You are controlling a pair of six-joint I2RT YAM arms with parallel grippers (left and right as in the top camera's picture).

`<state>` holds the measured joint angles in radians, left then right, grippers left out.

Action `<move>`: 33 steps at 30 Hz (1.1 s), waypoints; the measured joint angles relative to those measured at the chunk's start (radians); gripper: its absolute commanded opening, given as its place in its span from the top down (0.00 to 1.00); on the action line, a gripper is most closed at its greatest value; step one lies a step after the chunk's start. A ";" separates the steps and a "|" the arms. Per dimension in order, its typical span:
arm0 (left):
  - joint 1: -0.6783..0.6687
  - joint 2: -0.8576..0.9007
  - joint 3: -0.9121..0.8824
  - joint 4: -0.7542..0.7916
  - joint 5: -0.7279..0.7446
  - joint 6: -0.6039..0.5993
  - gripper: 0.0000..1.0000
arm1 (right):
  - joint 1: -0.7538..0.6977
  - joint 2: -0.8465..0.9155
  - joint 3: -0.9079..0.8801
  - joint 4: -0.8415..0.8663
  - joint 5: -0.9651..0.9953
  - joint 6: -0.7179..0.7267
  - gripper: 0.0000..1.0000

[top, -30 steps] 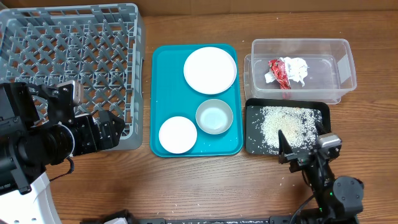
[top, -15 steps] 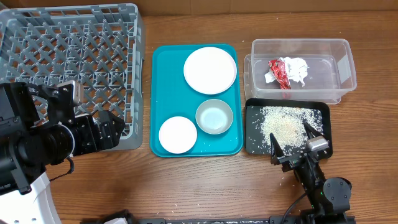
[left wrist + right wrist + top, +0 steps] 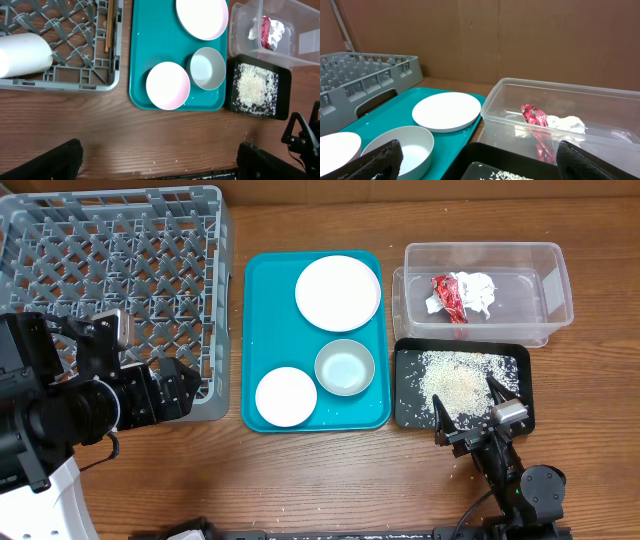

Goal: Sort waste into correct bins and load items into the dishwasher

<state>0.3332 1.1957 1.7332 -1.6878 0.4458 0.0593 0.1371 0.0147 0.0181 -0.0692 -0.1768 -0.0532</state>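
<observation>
One grey rack (image 3: 110, 270) is sitting on the left of the tabletop (image 3: 330, 470), already holding a white cup (image 3: 22, 55) and chopsticks (image 3: 108, 25). The teal tray (image 3: 262, 320) beside it is carrying a large plate (image 3: 338, 292), a small plate (image 3: 286, 396) and a bowl (image 3: 344, 366). The clear bin (image 3: 560, 280) is holding a red wrapper (image 3: 460, 293); the black tray (image 3: 408, 412) is holding the rice (image 3: 455, 385). Waste is looking sorted, so I'm judging rack loading as the step in hand. The left fingers (image 3: 65, 157) are spread wide and holding nothing, near the rack's front corner. The right fingers (image 3: 375, 162) are likewise spread and empty, hovering at the black tray's near edge. The next move is probably calling for a rim pinch on one dish, then tilting it between the rack's pegs.
</observation>
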 measured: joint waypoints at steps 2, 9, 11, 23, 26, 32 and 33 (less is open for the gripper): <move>0.000 0.000 0.000 0.000 0.003 -0.006 0.00 | 0.000 0.000 0.000 0.001 0.000 0.000 0.00; 0.000 0.000 0.000 0.023 0.039 -0.184 0.03 | 0.000 0.000 0.000 0.001 0.000 0.000 0.00; 0.000 0.000 0.000 0.065 0.050 -0.251 0.12 | 0.000 0.000 0.000 0.000 0.000 0.001 0.00; -0.666 0.179 -0.049 0.170 -0.259 -0.496 0.11 | 0.000 0.000 0.000 0.001 -0.001 0.001 0.00; -0.823 0.275 -0.054 0.257 -0.393 -0.548 0.15 | 0.000 0.000 0.000 0.002 -0.001 0.000 0.00; -0.912 0.477 -0.057 0.404 -0.551 -0.613 0.20 | 0.000 0.000 0.000 0.001 -0.001 0.000 0.00; -0.908 0.507 -0.058 0.419 -0.562 -0.621 0.21 | 0.000 0.000 0.000 0.001 -0.002 0.000 0.00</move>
<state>-0.5751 1.7023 1.6756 -1.2690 -0.1162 -0.5617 0.1371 0.0147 0.0181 -0.0685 -0.1783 -0.0528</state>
